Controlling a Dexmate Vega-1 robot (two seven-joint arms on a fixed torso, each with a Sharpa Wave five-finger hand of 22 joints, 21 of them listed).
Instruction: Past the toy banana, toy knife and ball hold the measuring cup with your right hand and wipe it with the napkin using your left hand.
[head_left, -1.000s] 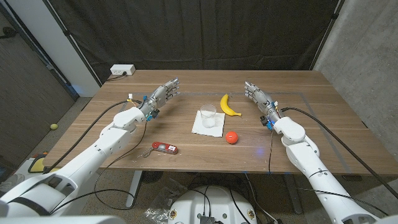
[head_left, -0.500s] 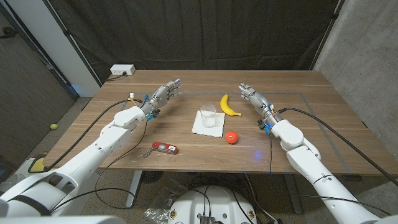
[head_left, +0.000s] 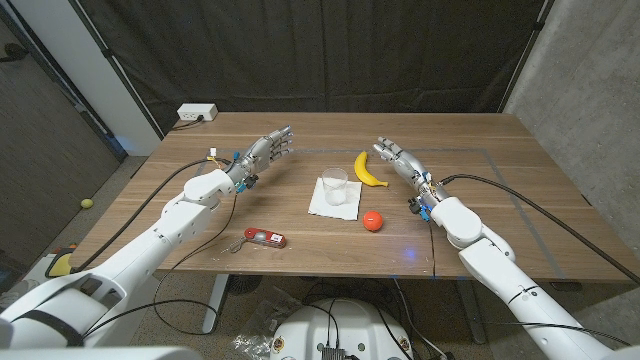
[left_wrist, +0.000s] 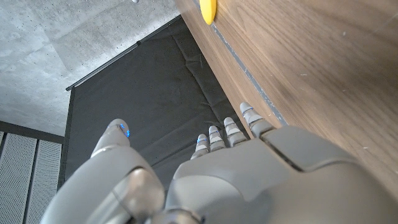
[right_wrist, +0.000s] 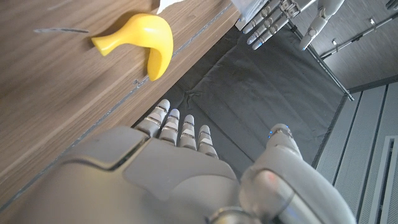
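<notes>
A clear measuring cup (head_left: 335, 184) stands on a white napkin (head_left: 334, 199) at the table's middle. The yellow toy banana (head_left: 369, 170) (right_wrist: 138, 42) lies just right of the cup, with the orange ball (head_left: 372, 221) nearer the front. The red-handled toy knife (head_left: 264, 237) lies front left. My right hand (head_left: 401, 160) (right_wrist: 186, 168) hovers open just right of the banana, fingers stretched toward the far side. My left hand (head_left: 262, 152) (left_wrist: 211, 174) is open too, raised left of the cup, holding nothing. The banana's tip (left_wrist: 207, 9) shows at an edge of the left wrist view.
A white power strip (head_left: 197, 113) sits at the table's far left corner. A dark curtain hangs behind the table. Cables trail from both arms across the wooden table (head_left: 520, 190). My left hand's fingers (right_wrist: 273, 18) appear in the right wrist view.
My right hand has moved leftward, closer to the banana. The left hand has barely shifted. Cup, napkin, ball and knife stay put.
</notes>
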